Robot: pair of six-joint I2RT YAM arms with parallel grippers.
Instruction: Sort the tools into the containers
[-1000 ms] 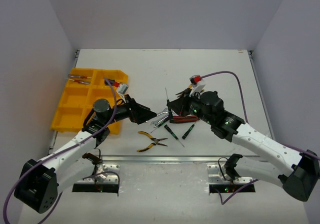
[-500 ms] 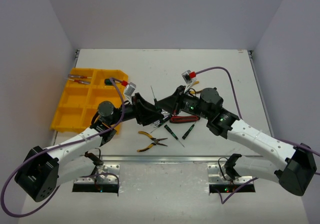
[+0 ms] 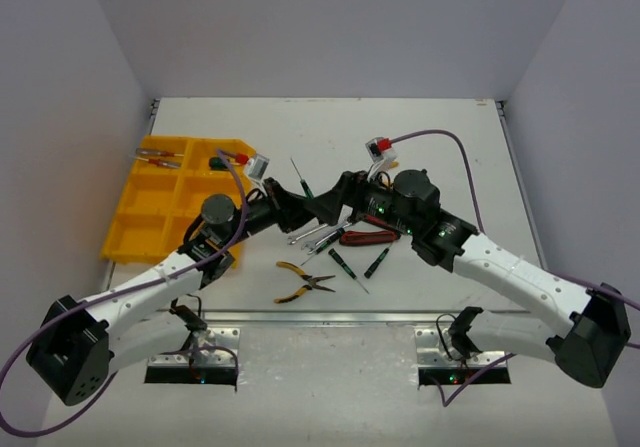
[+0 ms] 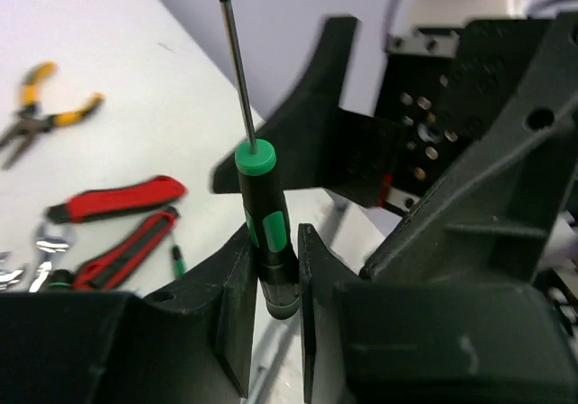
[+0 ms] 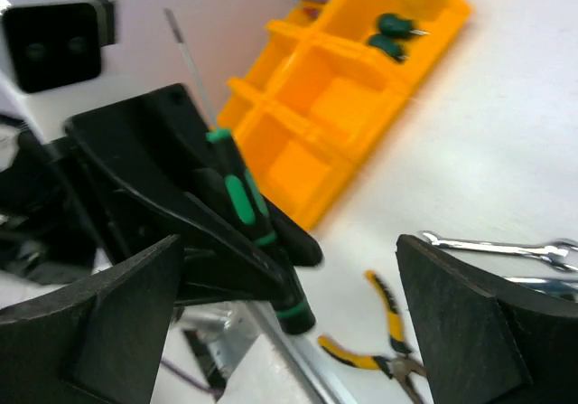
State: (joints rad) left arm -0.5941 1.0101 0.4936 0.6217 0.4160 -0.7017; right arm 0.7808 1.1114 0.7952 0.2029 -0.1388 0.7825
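Observation:
A black screwdriver with green bands (image 4: 266, 228) stands upright, shaft up, above the table's middle. My left gripper (image 4: 275, 241) is shut on its handle; it is the thin tool (image 3: 300, 179) in the top view. My right gripper (image 5: 289, 259) is open, its fingers (image 5: 117, 323) wide on either side of the screwdriver (image 5: 239, 196) and not touching it. In the top view the left gripper (image 3: 298, 210) and right gripper (image 3: 322, 205) meet nose to nose. The yellow tray (image 3: 150, 212) lies at the left, with red-handled screwdrivers (image 3: 158, 157) and green ones (image 3: 220, 164) in its far compartments.
On the table under and in front of the grippers lie silver wrenches (image 3: 315, 235), red utility knives, yellow-black pliers (image 3: 303, 282) and three small green-black screwdrivers (image 3: 345, 264). Grey walls close in the table on three sides.
The right gripper carried the screwdriver left to the left gripper, which shut on its handle. The right gripper then opened and let go.

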